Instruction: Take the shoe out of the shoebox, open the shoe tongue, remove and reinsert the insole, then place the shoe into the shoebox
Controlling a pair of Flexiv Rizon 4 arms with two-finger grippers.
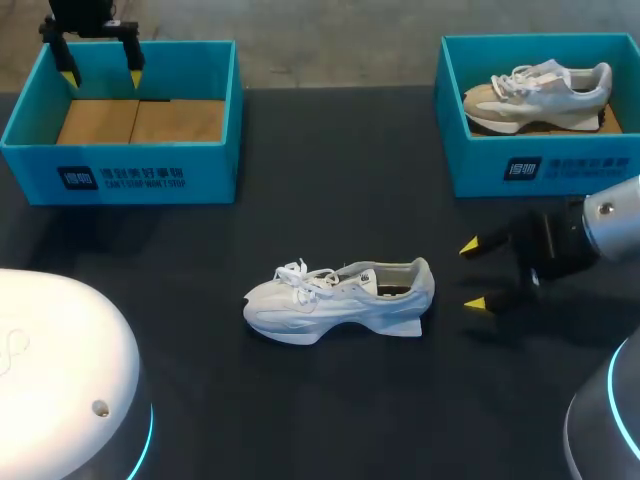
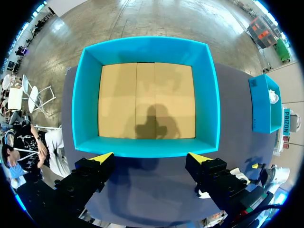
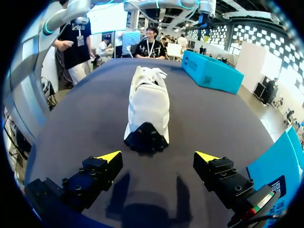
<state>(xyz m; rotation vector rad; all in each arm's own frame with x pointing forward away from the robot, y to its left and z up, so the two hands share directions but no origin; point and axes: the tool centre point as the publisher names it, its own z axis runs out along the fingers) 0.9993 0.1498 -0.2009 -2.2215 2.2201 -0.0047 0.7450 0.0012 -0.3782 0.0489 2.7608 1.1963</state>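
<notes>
Facing shoe (image 3: 147,107) heel, right pincer (image 3: 157,156) spread; second shoe (image 1: 540,92) shows in head view.

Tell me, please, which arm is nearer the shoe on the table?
The right arm: its jaws sit open just behind the shoe's heel. The left arm hangs over the empty box, well away.

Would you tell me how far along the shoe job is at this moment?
Done: the white shoe lies on the table, out of the empty box. In hand: nothing; the right gripper sits open by the shoe's heel end, the left gripper open above the empty box. Apparently left: tongue, insole, and boxing the shoe again.
</notes>
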